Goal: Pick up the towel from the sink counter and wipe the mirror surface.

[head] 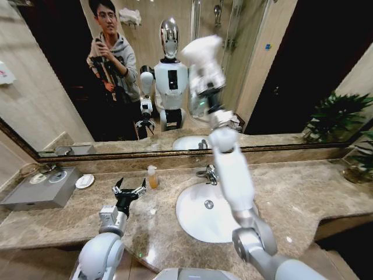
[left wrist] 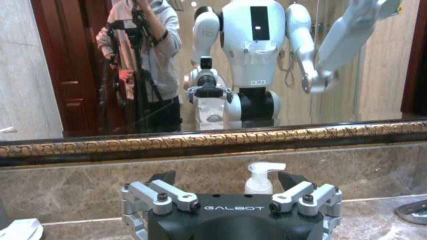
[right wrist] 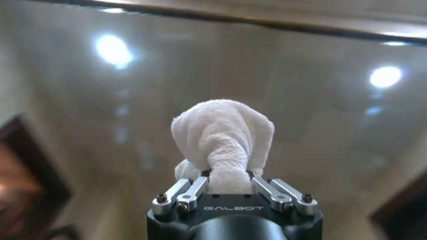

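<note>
White terry towel (right wrist: 223,140), bunched into a soft knob, clamped at its gathered neck by the right pincer (right wrist: 227,176), jaws drawn narrow on the cloth. Raised high before the mirror (head: 280,70), at about twelve o'clock from the basin (head: 204,213) in the head view. Could not tell whether cloth and glass were touching.

Judged light, limp and thick: no stiffness of its own, easily squashed, not fragile, not slippery, likely to drag a little on glass. Judged best taken where it was taken, at the pinched neck with the loose bulge left out front as the wiping pad. Too shallow a bite on such pile might have let it creep out under a sideways rub.

Left pincer (head: 129,189) spread wide and empty, low over the tabletop (head: 291,192), at about nine o'clock from the basin, pointed toward a pump bottle (head: 152,177) at the back wall. Round white dish (head: 84,181) farther off toward nine o'clock; chrome tap (head: 207,173) at the basin's twelve o'clock.

Read "GALBOT" in pale letters on the black body of each pincer in the wrist views. Made out no label on the bottle; found no mark on the towel.
</note>
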